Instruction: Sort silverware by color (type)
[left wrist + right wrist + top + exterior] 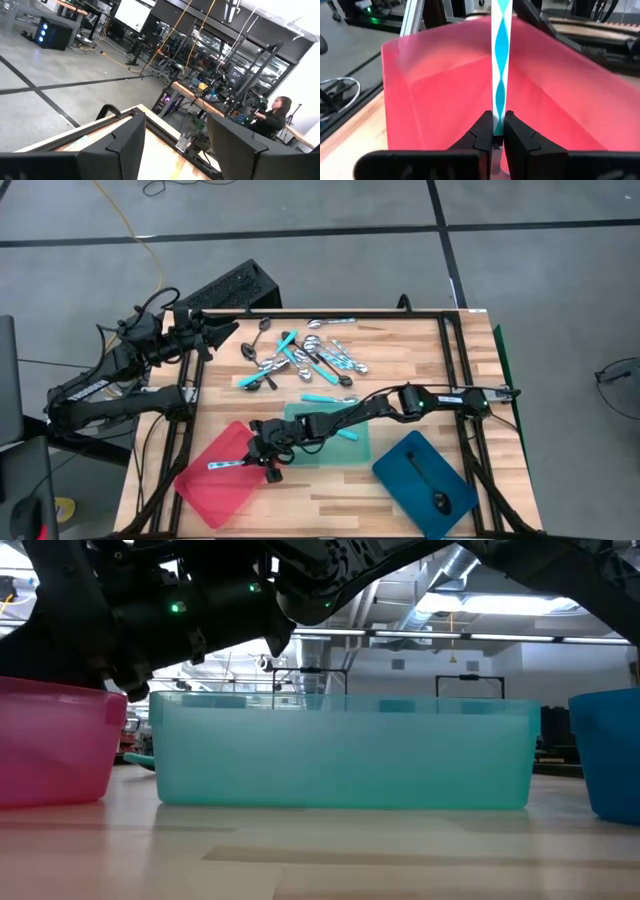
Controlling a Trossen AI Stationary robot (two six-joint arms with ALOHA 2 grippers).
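My right gripper [262, 456] reaches across to the red tray [205, 490] at the table's near left and is shut on a turquoise-handled spoon [225, 465]. In the right wrist view my right gripper [498, 125] has the spoon's twisted turquoise-and-silver handle [500, 55] running out ahead over the red tray [435, 85]. A pile of silver, turquoise-handled and dark spoons [300, 358] lies on the table's far middle. My left gripper [215, 335] waits open at the far left corner, touching nothing. My right gripper pinches one end of the spoon's handle [499, 107] between its two fingers [482, 132], coming from the table's right side. The spoon lies in line with the fingers and sticks out toward the left over the red tray. Whether its far end touches the tray I cannot tell.
A teal tray [300, 442] sits in the near middle with a turquoise-handled spoon [347, 433] in it. A blue tray [405, 470] at the near right holds a dark spoon [437, 498]. Another turquoise-handled spoon [325, 397] lies on the wood beyond the teal tray. A person sits in the room behind.
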